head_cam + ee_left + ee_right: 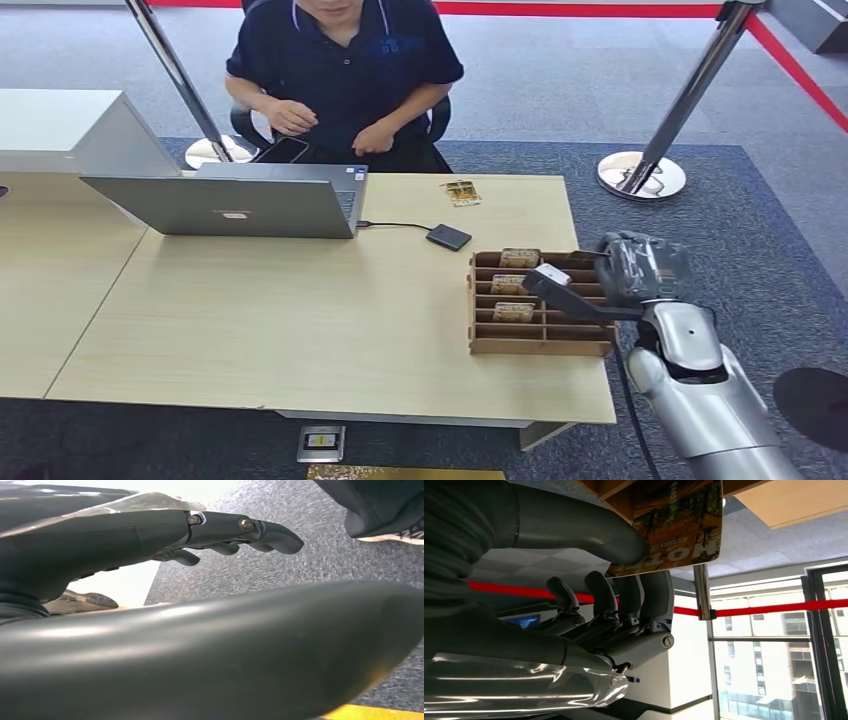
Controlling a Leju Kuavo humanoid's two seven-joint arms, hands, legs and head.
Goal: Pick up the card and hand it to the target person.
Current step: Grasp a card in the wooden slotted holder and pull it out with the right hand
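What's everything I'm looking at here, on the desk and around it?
Desk: one, light wood.
Laptop: one, grey, desk's far left.
Small device: one, dark, cabled to laptop.
Loose card: one, brownish, far edge.
Card rack: one, brown, near right; three cards in its slots.
Held card: one, brownish print.
Barrier posts: two, silver, red tape.
Person: one, dark shirt, seated behind desk.
Right robot hand: pinching held card above rack.
Left robot hand: dark, holding nothing.

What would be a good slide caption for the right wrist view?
Seen from its wrist, the robot's right hand pinches a printed card between thumb and fingers, just above the wooden card rack.
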